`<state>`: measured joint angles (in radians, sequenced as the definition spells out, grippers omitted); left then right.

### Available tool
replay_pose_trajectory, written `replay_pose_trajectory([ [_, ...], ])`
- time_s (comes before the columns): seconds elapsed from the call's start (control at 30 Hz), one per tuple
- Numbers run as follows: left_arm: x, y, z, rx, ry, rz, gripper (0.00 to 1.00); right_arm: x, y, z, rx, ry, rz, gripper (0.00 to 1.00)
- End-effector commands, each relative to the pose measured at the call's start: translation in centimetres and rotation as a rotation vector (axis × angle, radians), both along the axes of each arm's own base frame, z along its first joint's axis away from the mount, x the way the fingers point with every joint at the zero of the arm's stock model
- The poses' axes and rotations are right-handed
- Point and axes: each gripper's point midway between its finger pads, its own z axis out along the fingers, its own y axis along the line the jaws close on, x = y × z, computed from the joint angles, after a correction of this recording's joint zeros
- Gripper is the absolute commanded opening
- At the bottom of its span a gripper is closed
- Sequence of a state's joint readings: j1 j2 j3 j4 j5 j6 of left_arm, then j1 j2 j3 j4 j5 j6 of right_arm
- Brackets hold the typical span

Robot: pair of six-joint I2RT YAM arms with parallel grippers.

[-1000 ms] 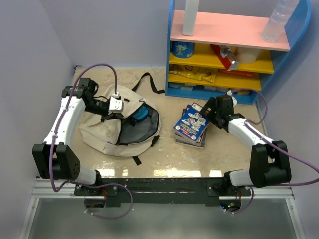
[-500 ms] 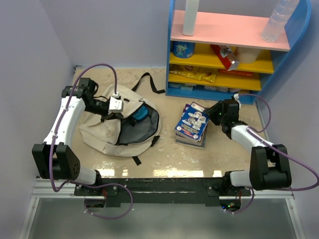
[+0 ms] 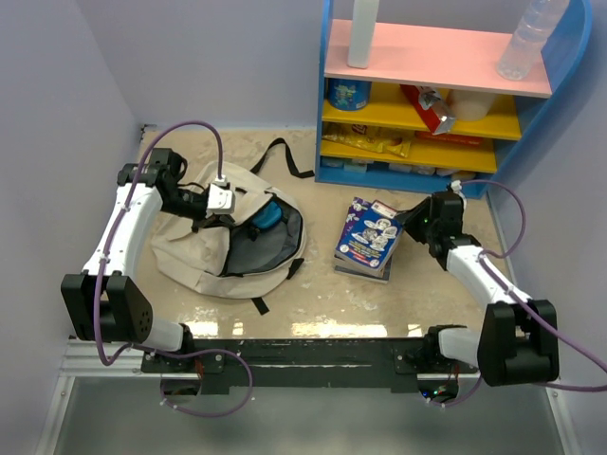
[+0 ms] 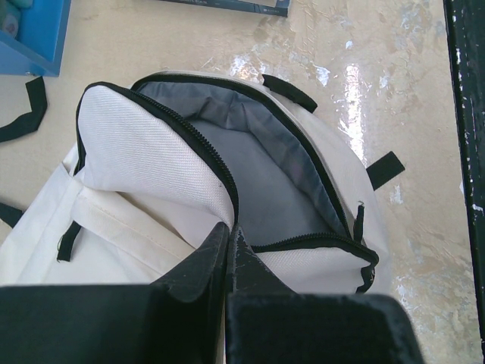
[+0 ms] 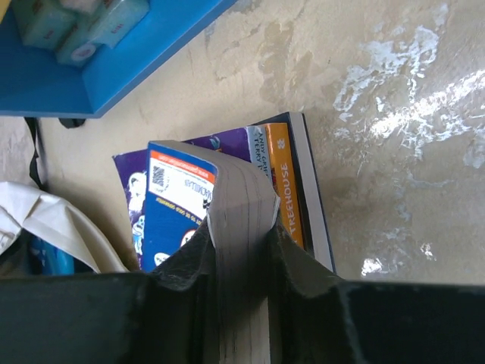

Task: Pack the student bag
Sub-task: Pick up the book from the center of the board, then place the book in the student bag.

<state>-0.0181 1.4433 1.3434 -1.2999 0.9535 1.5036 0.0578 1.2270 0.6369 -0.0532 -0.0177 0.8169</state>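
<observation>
Fingers of the left gripper are pressed tight together. They pinch the zipper edge of the student bag. No gap shows between them, and the cream cloth is caught right at their tips. Just past the tips the bag's mouth gapes wide, and its grey inside shows. The bag lies flat on the table, under and ahead of these fingers. A blue pouch sits in the mouth of the bag, just beside them.

The right gripper has its fingers part way apart, with a thick book squeezed between them. One finger pushes on the blue cover side and the other pushes on the far side. The white page edges stick out past the tips. The book is tipped up on a slant.

Right under the tips lies a pile of books, and the top one has an orange spine. I cannot tell if the held book touches the pile. Further out past the tips stands a blue shelf. The student bag is well away from these fingers, off to their left, and only a bit of its pale cloth shows at the edge of the right wrist view.
</observation>
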Motion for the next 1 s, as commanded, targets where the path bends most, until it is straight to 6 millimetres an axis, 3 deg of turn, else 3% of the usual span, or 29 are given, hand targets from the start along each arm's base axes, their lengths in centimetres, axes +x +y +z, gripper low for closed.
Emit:
replay_pose_trajectory([
  [0.0,-0.4,-0.6,2.0,-0.058,-0.052,-0.014,0.0,-0.4,-0.1,2.6,-0.03,-0.037,0.035,0.06],
  [0.03,-0.4,-0.6,2.1,-0.058,-0.055,-0.015,0.0,-0.3,0.4,3.3,-0.008,-0.055,0.058,0.0],
  [0.17,-0.3,-0.7,2.5,-0.068,-0.065,-0.012,0.0,0.7,3.6,7.4,0.108,-0.154,0.177,0.0],
  [0.27,-0.2,-0.8,2.6,-0.072,-0.066,-0.01,0.0,1.1,6.9,11.2,0.173,-0.236,0.276,0.0],
  [0.3,-0.2,-0.8,2.6,-0.07,-0.066,-0.01,0.0,0.9,9.1,12.7,0.2,-0.263,0.334,0.0],
  [0.5,-0.1,-0.9,3.2,-0.088,-0.07,-0.007,0.0,0.1,17.2,15.7,0.331,-0.301,0.51,0.0],
  [0.63,-0.3,-1.2,3.7,-0.107,-0.068,-0.005,0.0,0.9,20.9,15.4,0.349,-0.301,0.524,0.0],
  [0.67,-0.2,-1.2,4.0,-0.114,-0.07,-0.004,0.0,1.6,22.0,14.0,0.354,-0.275,0.522,0.0],
  [0.7,-0.3,-1.3,4.2,-0.122,-0.055,0.007,0.0,1.6,23.6,14.6,0.372,-0.275,0.538,0.0],
  [0.9,-0.1,-2.1,5.3,-0.153,-0.064,0.032,0.0,3.6,29.6,12.4,0.394,-0.187,0.574,0.0],
  [0.97,-0.3,-2.4,5.3,-0.151,-0.078,0.02,0.0,3.9,31.0,12.7,0.402,-0.179,0.591,0.0],
])
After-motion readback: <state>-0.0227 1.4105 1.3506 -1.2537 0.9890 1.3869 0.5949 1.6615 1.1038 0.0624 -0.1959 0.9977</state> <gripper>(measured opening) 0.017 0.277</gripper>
